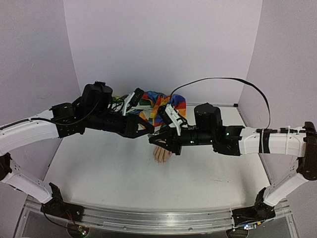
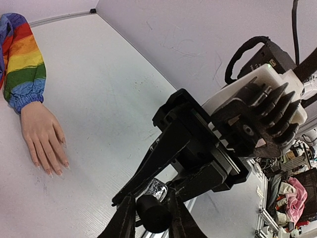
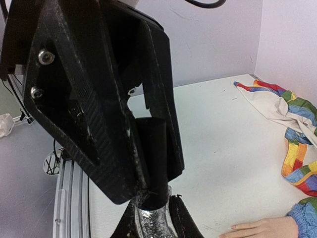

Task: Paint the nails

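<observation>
The pale mannequin hand (image 1: 161,154) lies palm down on the white table, its wrist in a rainbow-striped sleeve (image 1: 163,106). Its small nails (image 2: 49,171) show at the fingertips in the left wrist view. The hand (image 3: 262,229) also shows at the bottom right of the right wrist view. Both grippers meet in the air just above the hand. My left gripper (image 2: 151,220) is shut on the black cap (image 2: 154,213) of a small glitter bottle. My right gripper (image 3: 154,225) is shut on the bottle's silver glitter body (image 3: 157,224). The cap (image 3: 153,158) sits on the bottle.
The loose rainbow and white cloth of the sleeve (image 3: 292,124) is bunched at the back of the table near the wall. Pale walls enclose the table on three sides. An aluminium rail (image 1: 148,218) runs along the near edge.
</observation>
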